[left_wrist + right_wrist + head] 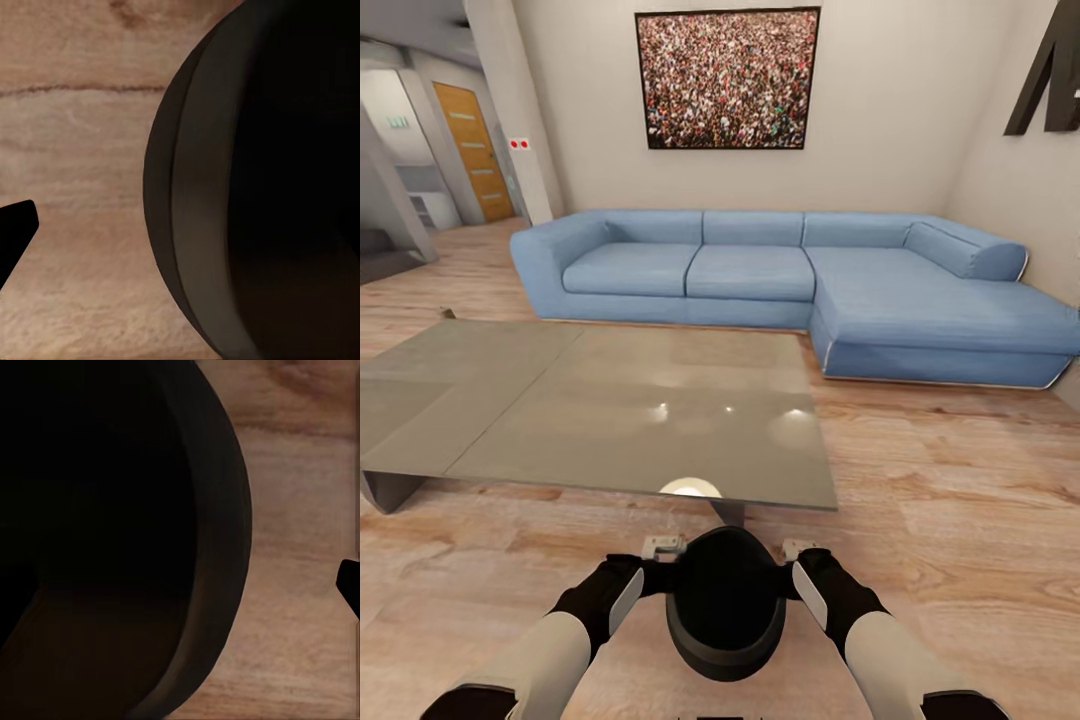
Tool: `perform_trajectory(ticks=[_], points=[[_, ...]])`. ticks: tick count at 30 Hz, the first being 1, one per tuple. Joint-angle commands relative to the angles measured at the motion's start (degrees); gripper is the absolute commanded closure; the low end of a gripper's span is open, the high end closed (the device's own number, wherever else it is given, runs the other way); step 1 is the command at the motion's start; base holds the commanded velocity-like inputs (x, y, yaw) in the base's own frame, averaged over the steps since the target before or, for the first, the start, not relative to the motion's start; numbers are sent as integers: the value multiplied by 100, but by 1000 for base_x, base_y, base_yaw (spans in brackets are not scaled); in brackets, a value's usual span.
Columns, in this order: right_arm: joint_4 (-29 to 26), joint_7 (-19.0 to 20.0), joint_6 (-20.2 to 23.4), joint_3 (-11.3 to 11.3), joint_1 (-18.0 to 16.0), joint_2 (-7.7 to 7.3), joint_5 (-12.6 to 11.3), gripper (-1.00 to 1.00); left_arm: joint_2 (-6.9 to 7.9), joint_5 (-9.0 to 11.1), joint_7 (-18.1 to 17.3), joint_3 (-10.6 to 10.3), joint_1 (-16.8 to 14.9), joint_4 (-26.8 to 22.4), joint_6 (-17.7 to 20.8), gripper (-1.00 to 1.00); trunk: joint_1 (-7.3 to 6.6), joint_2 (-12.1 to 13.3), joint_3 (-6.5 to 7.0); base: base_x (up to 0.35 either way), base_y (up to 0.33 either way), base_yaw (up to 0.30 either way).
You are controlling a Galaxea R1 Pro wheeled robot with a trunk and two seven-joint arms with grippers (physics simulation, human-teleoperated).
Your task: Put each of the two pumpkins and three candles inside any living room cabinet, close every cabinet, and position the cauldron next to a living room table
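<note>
Floor (960,520): pale wood planks, broad open stretch to the right of the bench and behind it toward the sofa; a further clear strip between the bench's near edge and the robot.

Sofa (780,275): blue, L-shaped, against the far wall, long section running out at the right. Well apart from the bench, with floor between.

Bench (610,410): low, grey, glossy rectangular top, bare apart from light reflections. Its near edge runs just ahead of the cauldron; near right corner lies to the right of and ahead of the cauldron.

Picture (727,78): dark-framed crowd print on the wall above the sofa.

Door (472,150): orange, at far left down a hallway.

Cauldron (725,600): black, round-bellied, mouth toward the camera, dark inside, contents not discernible. Held up over the floor between both arms, just short of the bench's near edge. In the left wrist view its curved wall and rim (247,187) loom close; likewise in the right wrist view (135,532).

Left tool (663,546): at the cauldron's left rim, touching it; whether the fingers are clenched on the rim cannot be told.

Right tool (797,549): at the right rim, mirror position; grasp likewise cannot be told.
</note>
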Motion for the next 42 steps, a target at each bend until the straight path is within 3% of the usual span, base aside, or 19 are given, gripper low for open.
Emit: perform_trajectory(ticks=[1,9,42], points=[[-9,-31,34,1,0,0,-50,-100,3,24,2,-24,-5,-11,78,-100,-3,0,18,0,0,0],[-1,-43,48,-26,0,0,-50,-100,2,25,9,-29,-20,-11,203,-100,-24,11,195,-75,0,0],[-7,-31,-8,-28,11,-8,-50,-100,11,60,25,-30,-22,-11,202,-100,-749,1334,788,-64,0,0]])
